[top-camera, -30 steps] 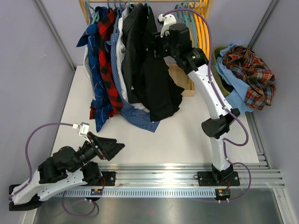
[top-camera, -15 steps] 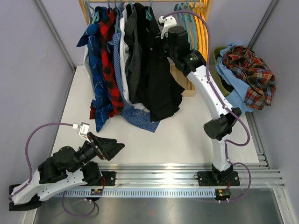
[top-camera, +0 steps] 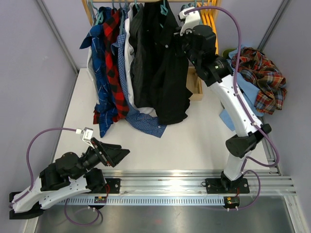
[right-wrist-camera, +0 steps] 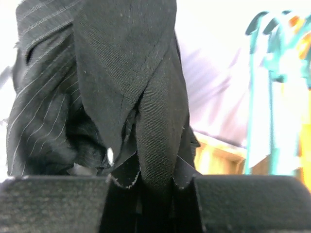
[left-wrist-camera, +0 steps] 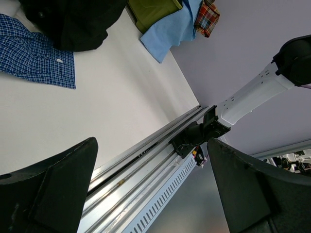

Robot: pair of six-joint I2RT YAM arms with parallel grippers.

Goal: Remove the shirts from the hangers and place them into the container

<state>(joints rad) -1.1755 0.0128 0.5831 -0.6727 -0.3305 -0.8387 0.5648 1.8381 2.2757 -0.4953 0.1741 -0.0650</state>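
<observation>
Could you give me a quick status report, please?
Right jaws shut on black shirt. Left jaws open, idle low. Dark grey shirt hangs close alongside.

Six hanging shirts [top-camera: 165,73], one container [left-wrist-camera: 153,8]

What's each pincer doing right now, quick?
Left pincer: open, holding nothing.
Right pincer: closed on the black shirt.

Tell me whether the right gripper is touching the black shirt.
Touching. The right wrist view shows a fold of the black shirt pinched between the closed jaws of the right gripper.
</observation>
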